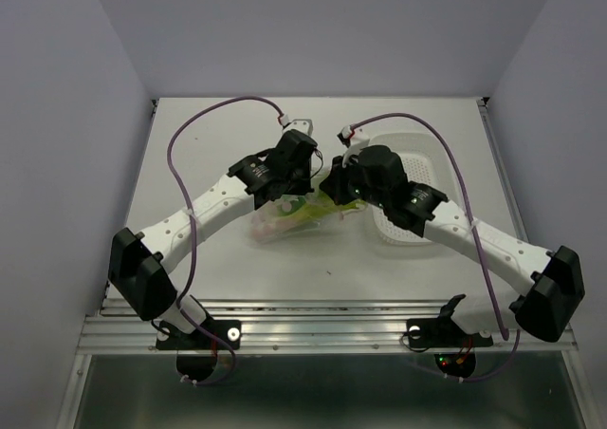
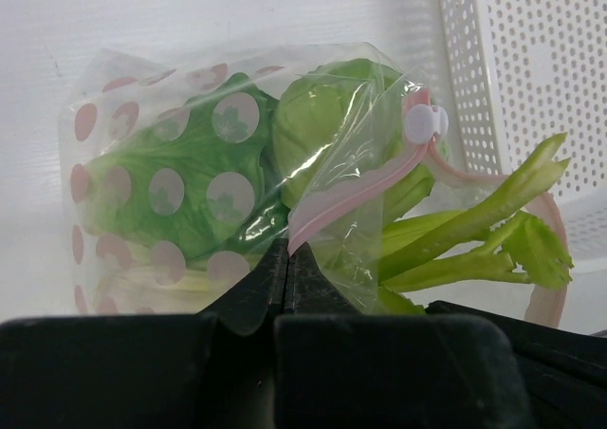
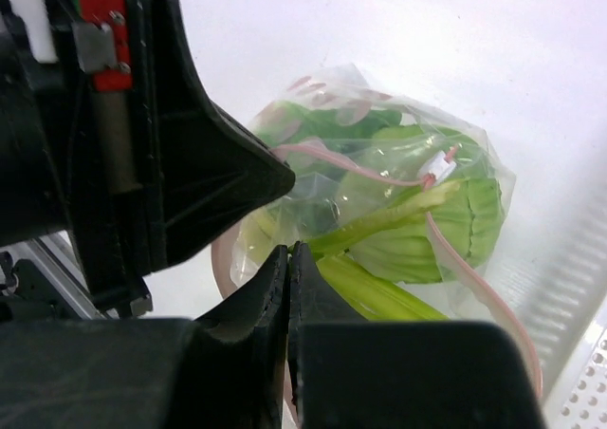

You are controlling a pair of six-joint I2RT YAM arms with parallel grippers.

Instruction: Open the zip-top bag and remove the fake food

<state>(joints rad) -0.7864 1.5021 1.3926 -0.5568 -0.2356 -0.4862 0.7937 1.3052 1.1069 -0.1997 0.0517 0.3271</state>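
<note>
Arms reach in from the near edge of the table (image 1: 218, 277) and meet at its middle, over the bag (image 1: 283, 224). Left gripper (image 2: 287, 258) has its fingers pressed together on a fold of the bag's clear, pink-dotted film, just under the pink zip strip (image 2: 346, 196). Right gripper (image 3: 288, 258) is likewise closed, its tips at the bag's mouth edge, where the strip loops past on both sides; it seems to pinch the film there. The two grippers sit close together on the same end of the bag. The bag lies on the table with its mouth gaping towards the right arm, and the white slider (image 2: 425, 121) sits on the strip. Inside lie a dark green leaf (image 2: 190, 177) and a round pale cabbage (image 2: 318, 116); a light green stalk (image 2: 474, 225) pokes out through the mouth. Beyond, on the right, stands a white perforated basket (image 1: 422, 154), just beside the bag
</note>
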